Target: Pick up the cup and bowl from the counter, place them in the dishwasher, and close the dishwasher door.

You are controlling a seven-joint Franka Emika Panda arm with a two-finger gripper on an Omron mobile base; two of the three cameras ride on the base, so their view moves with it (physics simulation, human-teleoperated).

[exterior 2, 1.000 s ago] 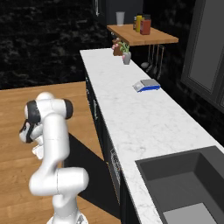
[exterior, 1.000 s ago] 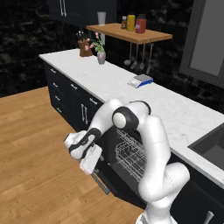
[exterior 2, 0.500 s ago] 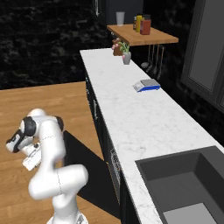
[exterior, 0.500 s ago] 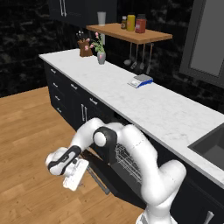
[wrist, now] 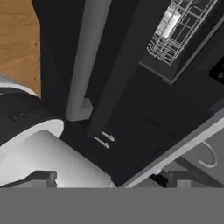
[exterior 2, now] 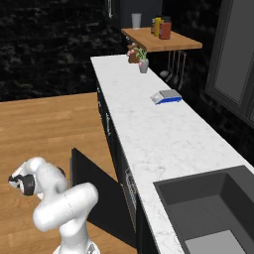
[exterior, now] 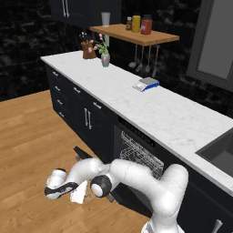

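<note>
The dishwasher (exterior: pixel 136 152) stands open under the white marble counter (exterior: pixel 173 118), its white wire rack (wrist: pixel 175 30) showing inside. Its black door (exterior 2: pixel 96 191) hangs partly lowered, and the long silver bar handle (wrist: pixel 87 57) runs along it. My gripper (wrist: pixel 111 179) sits low near the wooden floor, below and beside the door's outer face, looking up at the handle. It is open, fingertips (wrist: pixel 43 177) far apart and touching nothing. From the left base view the hand (exterior: pixel 76 195) lies left of the door. Cup and bowl are out of sight; a pale shape in the rack is unclear.
A blue and white scale (exterior: pixel 145 84) lies on the counter, with a flower vase (exterior: pixel 105 59) and a knife block (exterior: pixel 88 51) at the far end. Jars stand on the wooden shelf (exterior: pixel 136 35). A sink (exterior 2: pixel 208 208) is near me. Wooden floor (exterior: pixel 32 136) spreads left.
My arm has swung down and to the left, from rack height beside the dishwasher to just above the floor under the door's edge.
</note>
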